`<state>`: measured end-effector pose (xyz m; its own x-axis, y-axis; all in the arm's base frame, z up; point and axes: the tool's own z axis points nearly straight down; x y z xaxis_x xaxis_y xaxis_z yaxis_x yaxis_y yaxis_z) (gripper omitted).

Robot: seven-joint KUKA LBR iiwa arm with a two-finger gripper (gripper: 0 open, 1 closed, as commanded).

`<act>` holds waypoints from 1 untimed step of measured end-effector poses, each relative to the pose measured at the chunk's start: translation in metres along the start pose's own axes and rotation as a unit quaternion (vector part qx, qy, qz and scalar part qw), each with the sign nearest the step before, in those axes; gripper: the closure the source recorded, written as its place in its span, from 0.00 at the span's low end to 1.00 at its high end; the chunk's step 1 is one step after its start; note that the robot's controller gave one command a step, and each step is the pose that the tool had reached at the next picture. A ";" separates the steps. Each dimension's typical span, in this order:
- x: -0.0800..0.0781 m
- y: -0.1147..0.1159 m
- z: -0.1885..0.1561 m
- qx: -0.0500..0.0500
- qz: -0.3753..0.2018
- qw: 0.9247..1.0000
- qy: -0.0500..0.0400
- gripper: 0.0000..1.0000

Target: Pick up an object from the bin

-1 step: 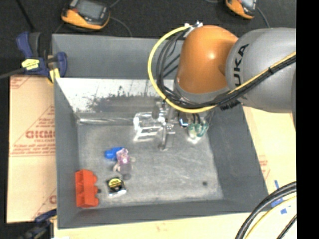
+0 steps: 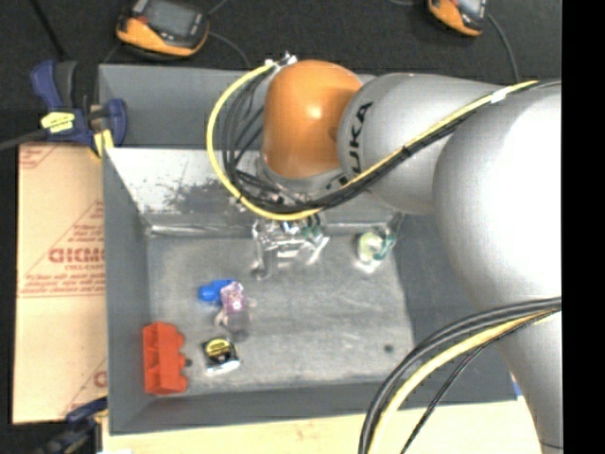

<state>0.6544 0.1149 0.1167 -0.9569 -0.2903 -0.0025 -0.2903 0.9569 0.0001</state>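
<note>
Bulges in rounded silver-grey arm casings [image 2: 473,168], with black KUKA lettering [image 2: 357,136] beside a glossy orange dome cover [image 2: 301,116]. Carries a yellow cable [image 2: 212,130] and black cables [image 2: 397,395] looped along them. Ends in a small gripper [image 2: 284,253] of bare shiny metal.

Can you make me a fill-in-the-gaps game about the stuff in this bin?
1. The red-orange block sits in the bin's bottom ____ corner, as the camera sees it.
2. The small thing beside the purple one is coloured ____.
3. The gripper hangs closer to the bin's ____ wall than to its front wall.

Missing words: left; blue; back.
</note>
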 end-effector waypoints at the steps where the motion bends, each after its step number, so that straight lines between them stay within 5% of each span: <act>1: 0.056 0.068 0.047 -0.001 -0.151 0.988 0.002 0.00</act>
<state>0.5808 0.1637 0.0693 -0.8263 -0.5632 0.0005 -0.5632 0.8263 0.0018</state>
